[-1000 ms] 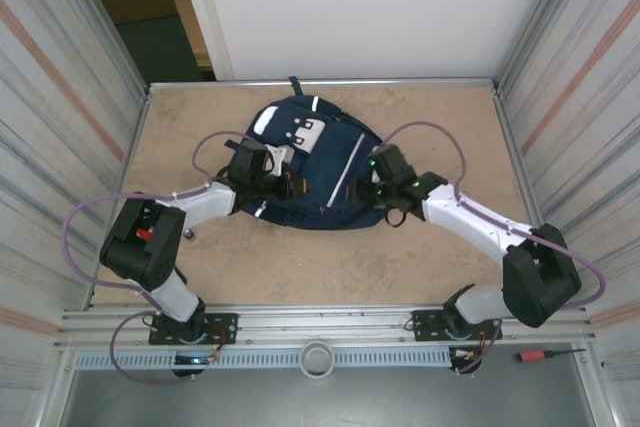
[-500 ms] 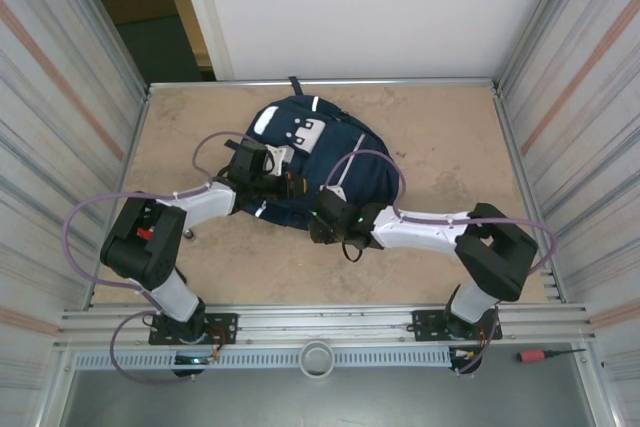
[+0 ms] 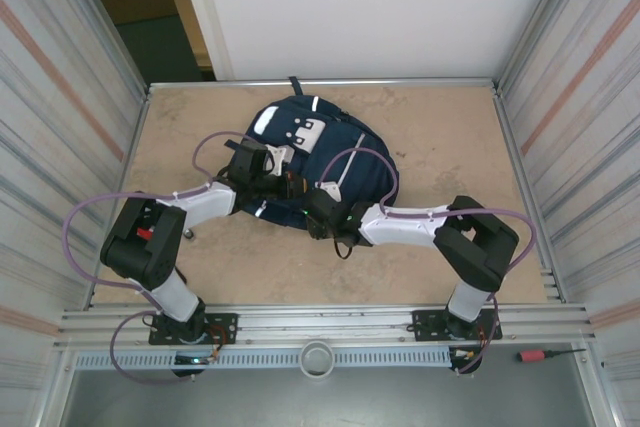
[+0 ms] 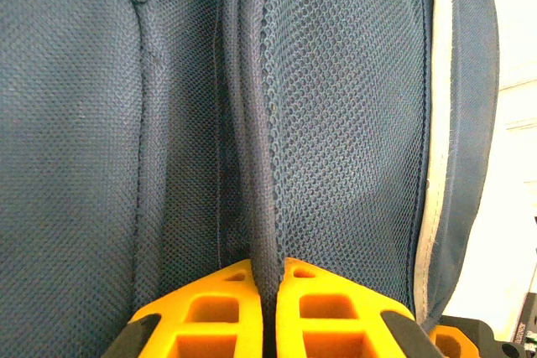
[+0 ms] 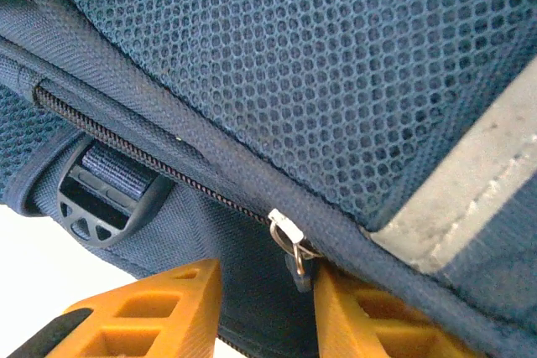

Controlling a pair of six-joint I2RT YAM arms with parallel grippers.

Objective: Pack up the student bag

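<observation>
Zip step: clamping a seam (image 4: 252,165) of the student bag (image 3: 310,162) tight with left pincer (image 4: 267,291); straddling the zip pull (image 5: 289,236) with right pincer (image 5: 264,299), part-open, seemingly not gripping. Next: pinch pull, draw along zip.

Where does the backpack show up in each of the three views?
Top external: the backpack lies on the table, left of centre, toward the far edge.
Left wrist: its navy mesh runs top to bottom; the left end effector pinches a fabric ridge at the bottom.
Right wrist: mesh above, zipper crossing diagonally; the zipper pull sits inside the open right end effector.
Shared landmark: pale reflective trim, at the right in both wrist views.
</observation>
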